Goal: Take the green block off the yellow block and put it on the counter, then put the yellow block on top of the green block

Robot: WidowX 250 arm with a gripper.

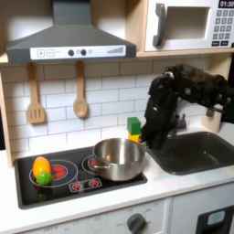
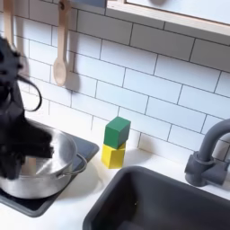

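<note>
White tile wall behind toy kitchen, off-white counter (image 2: 90, 184) between black stovetop (image 1: 55, 187) and dark sink (image 2: 171, 207). Green block (image 2: 117, 132) sits stacked on yellow block (image 2: 113, 154) at the wall, between steel pot (image 2: 45, 166) and sink; fingers not on either block. Black arm bends down from the first exterior view's right, gripper (image 1: 149, 137) just beside the stack; finger state can't be told, too dark.

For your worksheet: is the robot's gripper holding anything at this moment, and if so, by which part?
Nothing is held. The green block sits untouched on the yellow block, and the gripper is apart from both, beside the steel pot.
</note>
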